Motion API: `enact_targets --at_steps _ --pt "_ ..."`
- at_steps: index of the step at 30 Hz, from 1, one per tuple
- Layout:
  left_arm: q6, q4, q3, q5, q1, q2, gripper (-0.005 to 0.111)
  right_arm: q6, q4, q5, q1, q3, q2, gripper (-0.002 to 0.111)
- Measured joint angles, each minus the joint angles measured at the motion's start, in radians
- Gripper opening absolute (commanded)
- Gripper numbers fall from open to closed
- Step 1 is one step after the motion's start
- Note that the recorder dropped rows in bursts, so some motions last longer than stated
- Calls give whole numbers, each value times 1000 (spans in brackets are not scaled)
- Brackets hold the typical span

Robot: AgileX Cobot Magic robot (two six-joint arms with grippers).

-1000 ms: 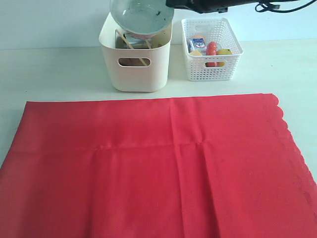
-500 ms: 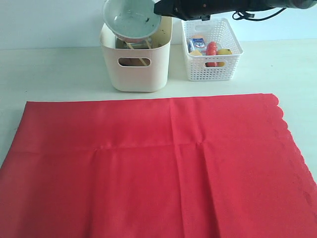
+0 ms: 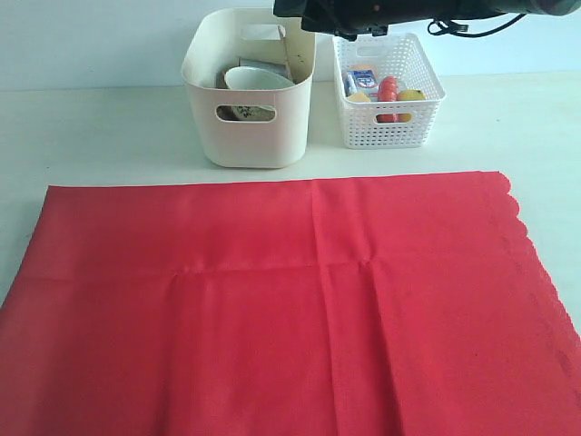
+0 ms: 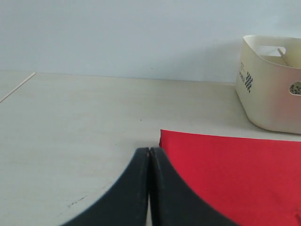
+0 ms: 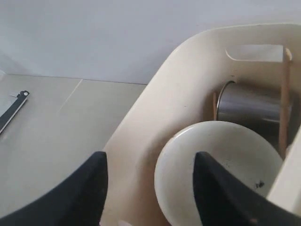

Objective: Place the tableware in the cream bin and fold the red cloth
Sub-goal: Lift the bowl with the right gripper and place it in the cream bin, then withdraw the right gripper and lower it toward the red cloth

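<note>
**Bowl lies in the cream bin, red cloth lies flat**

From my station I see the right gripper (image 5: 149, 162) hanging over the cream bin (image 3: 245, 136), above its rim on the side nearest the white lattice basket (image 3: 388, 127). Its two dark fingers (image 5: 91, 188) stand spread wide with nothing pinched between them. Under them the pale green-white bowl (image 3: 259, 80) sits inside the bin, tipped on its side, with its rim leaning towards the bin's back wall. Part of it shows through the oval handle cut-out in the front. In the right wrist view I make out the steel cup (image 5: 249, 106) lying behind the bowl, and a wooden chopstick (image 5: 283, 94) standing upright against the bin wall beside it. I cannot tell what else is in the bin.

The left gripper (image 4: 149, 150) has its fingers pressed together and holds nothing. It is held well above the bare table (image 3: 109, 127), just beside one corner of the red cloth (image 3: 290, 300).

The cloth is spread open and unfolded on the table in front of both bins, apart from them. A few shallow creases run through it, and its scalloped edge is on the right of the exterior view. The lattice basket stands just beside the cream bin and holds a small blue-white carton (image 3: 361, 77) and some food pieces.
</note>
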Motion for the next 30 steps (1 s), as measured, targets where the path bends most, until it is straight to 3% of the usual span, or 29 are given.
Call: enact_targets --at_steps 8,13,19,24,30 --pt "0 0 0 0 0 0 3 0 -9 31 0 0 -2 49" --pt "0 0 0 0 0 0 3 13 -155 50 -12 0 -45 25" --pt "0 0 0 0 0 0 3 222 -525 103 -44 0 -155 0" --pt "0 0 0 0 0 0 3 419 -774 115 -49 44 -277 0" --pt "0 0 0 0 0 0 3 489 -867 119 -49 228 -443 0"
